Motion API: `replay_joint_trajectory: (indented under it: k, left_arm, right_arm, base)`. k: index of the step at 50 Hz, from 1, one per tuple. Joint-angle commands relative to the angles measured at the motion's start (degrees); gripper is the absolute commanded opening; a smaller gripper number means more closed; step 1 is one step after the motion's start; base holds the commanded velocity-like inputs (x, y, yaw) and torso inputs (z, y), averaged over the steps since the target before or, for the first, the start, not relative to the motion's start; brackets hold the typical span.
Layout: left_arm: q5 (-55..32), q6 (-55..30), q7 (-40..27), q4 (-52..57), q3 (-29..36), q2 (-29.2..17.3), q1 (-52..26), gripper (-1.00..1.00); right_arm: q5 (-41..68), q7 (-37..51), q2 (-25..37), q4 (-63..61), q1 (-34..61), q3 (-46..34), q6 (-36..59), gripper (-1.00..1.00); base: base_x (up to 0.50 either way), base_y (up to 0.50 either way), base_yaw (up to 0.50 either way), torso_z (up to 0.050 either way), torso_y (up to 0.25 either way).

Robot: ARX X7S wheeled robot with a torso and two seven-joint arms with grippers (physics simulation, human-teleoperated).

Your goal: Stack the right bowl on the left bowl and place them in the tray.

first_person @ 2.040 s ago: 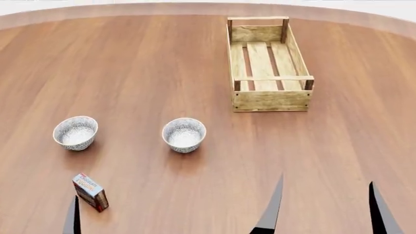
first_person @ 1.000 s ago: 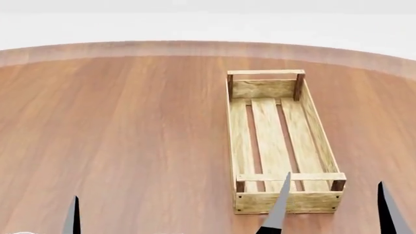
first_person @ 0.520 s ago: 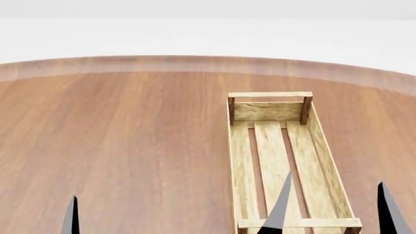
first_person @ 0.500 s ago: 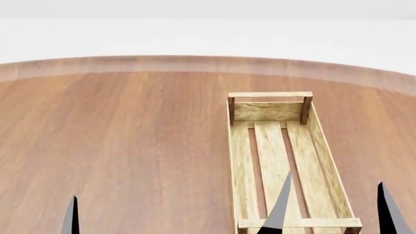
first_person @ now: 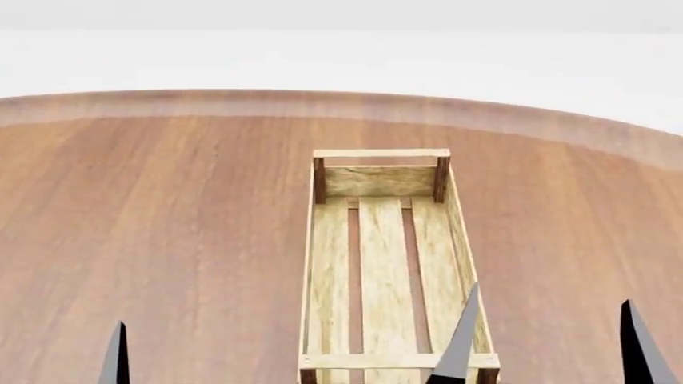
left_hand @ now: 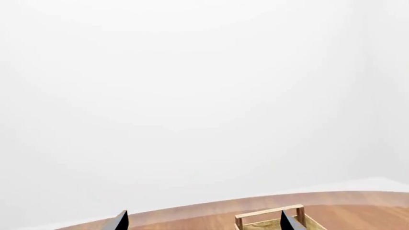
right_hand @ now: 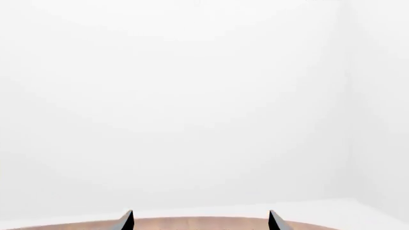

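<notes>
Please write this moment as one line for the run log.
tray: empty, on table | bowls: not in view | left claw: open | right claw: open

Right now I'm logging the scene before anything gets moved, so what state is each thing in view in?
Tray: upright on the table, nothing inside, slatted bottom bare.
Table: bare wood around the tray; no bowls in any view.
Left gripper: fingers apart, holding nothing.
Right gripper: fingers apart, holding nothing.
</notes>
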Motion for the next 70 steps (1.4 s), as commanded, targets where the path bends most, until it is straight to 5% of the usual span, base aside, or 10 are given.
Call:
replay_joint_trajectory:
  k: [1, 13, 60, 70]
  left_arm:
    - [-0.58, 1.33, 1.09, -0.30, -1.83, 0.86, -0.04, 1.00]
    - [-0.72, 1.71, 0.48, -0.85, -1.14, 0.29, -0.27, 1.00]
    - [-2.28, 0.93, -1.76, -0.16, -0.15, -1.58, -0.70, 1.00]
    - [-1.96, 2.48, -1.15, -0.58, 0.55, -2.85, -0.18, 1.00]
  right_arm:
    - [-0.87, -0.27, -0.12, -0.19, 1.42, -0.13, 2.09, 1.00]
    - [-5.14, 1.73, 2.11, -0.49, 0.58, -2.20, 0.46, 1.00]
    - [-3.79, 8.43, 7.53, -0.62, 3.05, -7.15, -0.62, 1.00]
    - [-2.56, 9.56, 8.58, -0.14, 4.70, -8.96, 1.10, 1.00]
  base:
    - [0.00, 0.00, 0.00, 0.000, 0.000]
    - [0.00, 0.00, 0.00, 0.000, 0.000]
    - [0.00, 0.00, 0.50, 0.000, 0.000]
    - [0.00, 0.00, 0.03, 0.018, 0.000]
